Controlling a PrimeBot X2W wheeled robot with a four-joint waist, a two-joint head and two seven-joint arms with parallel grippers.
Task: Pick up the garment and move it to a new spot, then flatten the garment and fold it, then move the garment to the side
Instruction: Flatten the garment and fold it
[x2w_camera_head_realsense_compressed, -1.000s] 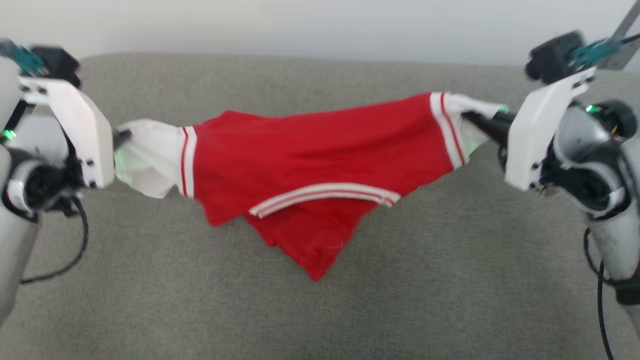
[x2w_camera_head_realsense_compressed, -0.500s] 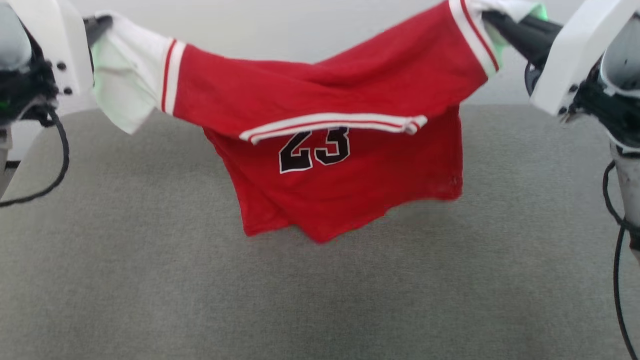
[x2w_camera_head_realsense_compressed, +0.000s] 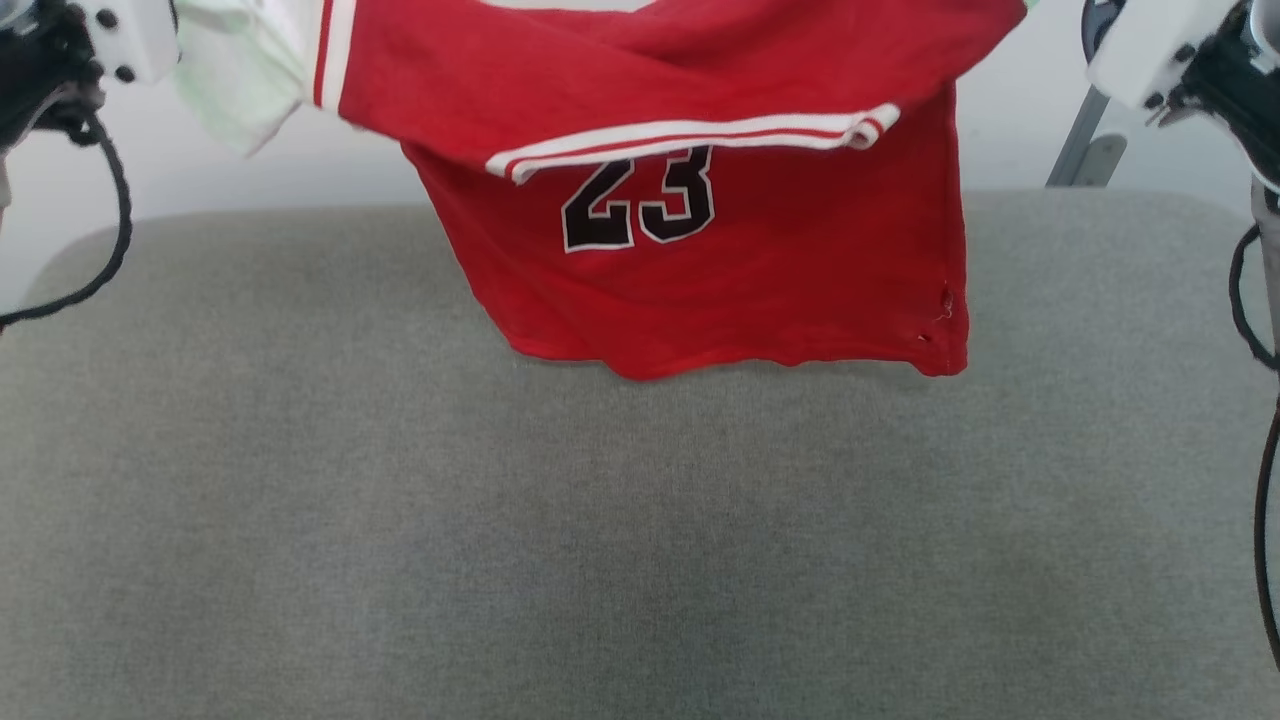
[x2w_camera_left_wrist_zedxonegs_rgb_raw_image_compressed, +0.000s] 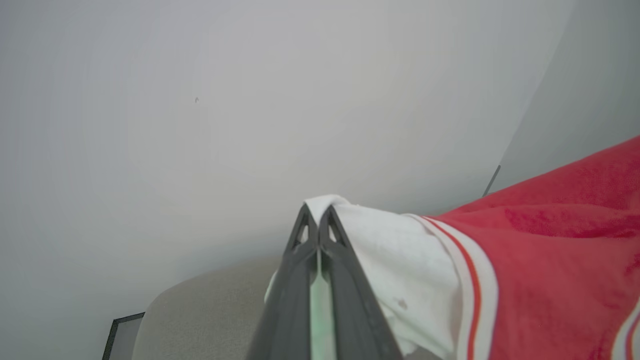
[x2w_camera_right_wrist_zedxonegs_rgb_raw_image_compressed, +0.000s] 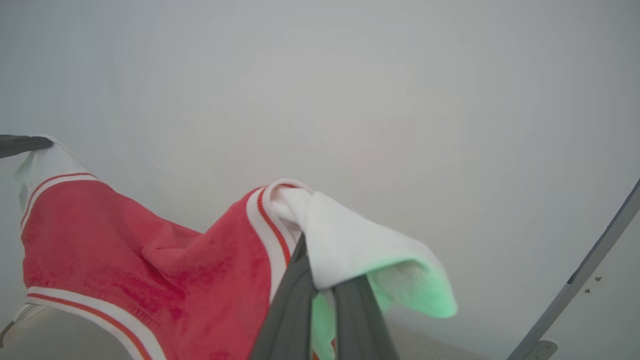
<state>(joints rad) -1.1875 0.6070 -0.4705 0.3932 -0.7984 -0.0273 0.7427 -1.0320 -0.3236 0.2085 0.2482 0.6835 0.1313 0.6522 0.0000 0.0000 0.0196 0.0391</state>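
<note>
The garment (x2w_camera_head_realsense_compressed: 700, 270), a red shirt with white sleeve ends, hangs stretched in the air above the far edge of the grey padded surface (x2w_camera_head_realsense_compressed: 600, 540), strung between the two arms. The left gripper (x2w_camera_left_wrist_zedxonegs_rgb_raw_image_compressed: 318, 215) has its two dark fingers pressed together on the tip of one white sleeve end, above the surface's far left corner. The right gripper (x2w_camera_right_wrist_zedxonegs_rgb_raw_image_compressed: 322, 272) pinches the other white sleeve end, which drapes over its fingertips and hides them; a green glow tints the cloth there. In the head view the shirt body falls as a flap towards the surface, showing a black "23" (x2w_camera_head_realsense_compressed: 640, 200) outlined in white, below a folded band of white-red-white trim (x2w_camera_head_realsense_compressed: 690, 140). The lower hem runs roughly level just above the surface's far part, with a faint shadow under it; whether the hem touches the padding cannot be told. The near and middle parts of the surface lie well apart from the shirt. Black cables (x2w_camera_head_realsense_compressed: 110, 230) loop down from the wrists above the surface's left and right edges, and a grey metal strut (x2w_camera_head_realsense_compressed: 1085, 150) stands beyond its far right corner against the pale wall (x2w_camera_left_wrist_zedxonegs_rgb_raw_image_compressed: 250, 100).
</note>
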